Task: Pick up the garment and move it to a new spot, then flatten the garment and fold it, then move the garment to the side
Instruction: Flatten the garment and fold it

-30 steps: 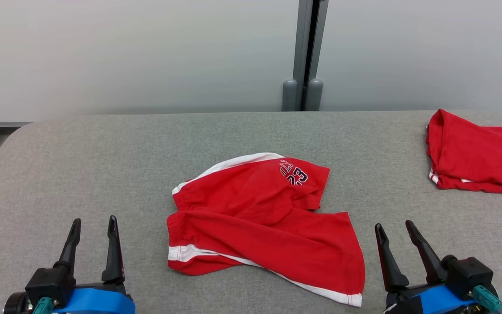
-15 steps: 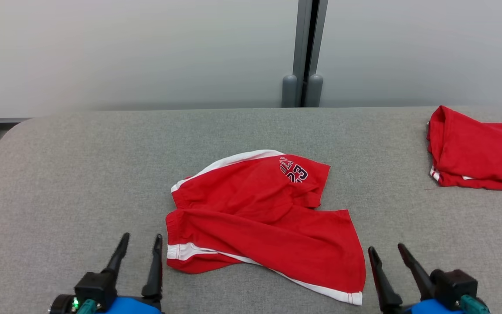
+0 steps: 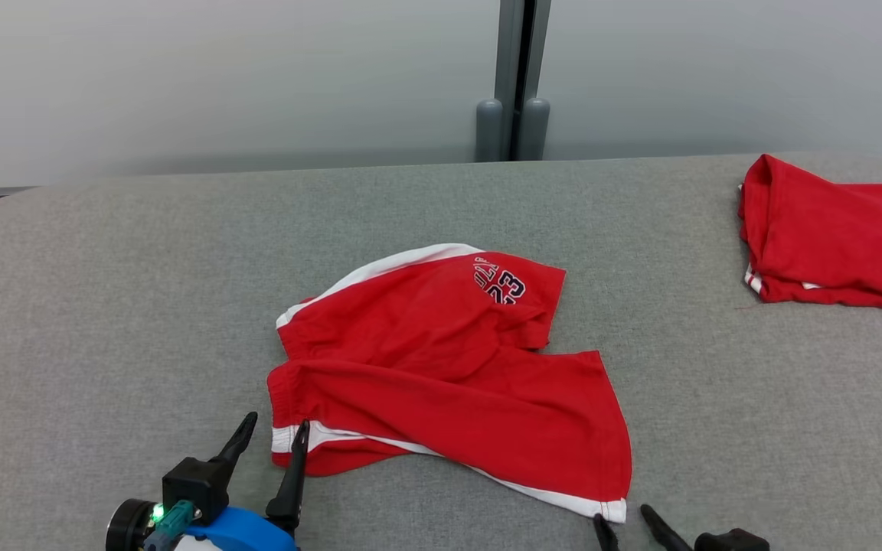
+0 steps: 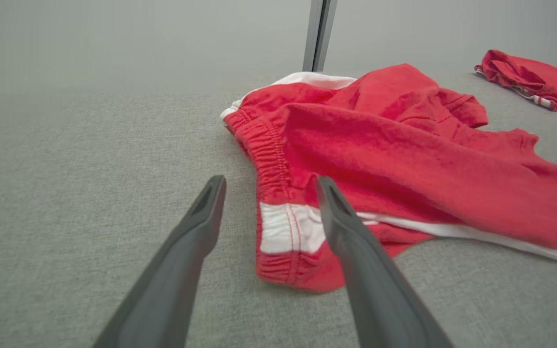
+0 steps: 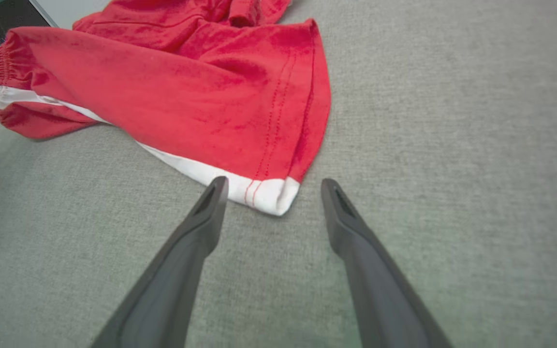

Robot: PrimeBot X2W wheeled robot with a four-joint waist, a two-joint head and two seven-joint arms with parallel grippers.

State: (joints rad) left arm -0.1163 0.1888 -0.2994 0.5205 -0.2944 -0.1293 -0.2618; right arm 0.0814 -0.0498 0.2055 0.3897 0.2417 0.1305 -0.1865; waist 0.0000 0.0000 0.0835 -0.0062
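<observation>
Here, at the bottom left of the head view, the left gripper (image 3: 278, 422) stands with its two dark fingers spread apart. In the left wrist view they straddle the elastic waistband corner, right at the white side stripe, of the crumpled red shorts with white trim (image 3: 441, 367). Whether a finger touches the cloth I cannot tell.

At the bottom edge, right of centre, the right gripper (image 3: 622, 514) is likewise spread and holds nothing. Its tips sit just short of the shorts' near hem corner, where the white stripe ends.

This placement looks meant for a pinch at the two near corners, which would suit either lifting the shorts or pulling them flat.

The shorts lie in the middle of the grey fabric-covered table (image 3: 104, 306), rumpled, with one leg lapped over the other, neither flat nor neatly folded.

On the far leg is a black "23" outlined in white, under small arched lettering too small to read.

Farther off, at the upper right, a second red garment (image 3: 816, 229) lies folded. It shows a black "2" and another numeral cut off by the frame edge.

Behind, at top centre, a grey upright post (image 3: 514, 76) divides the pale wall.
</observation>
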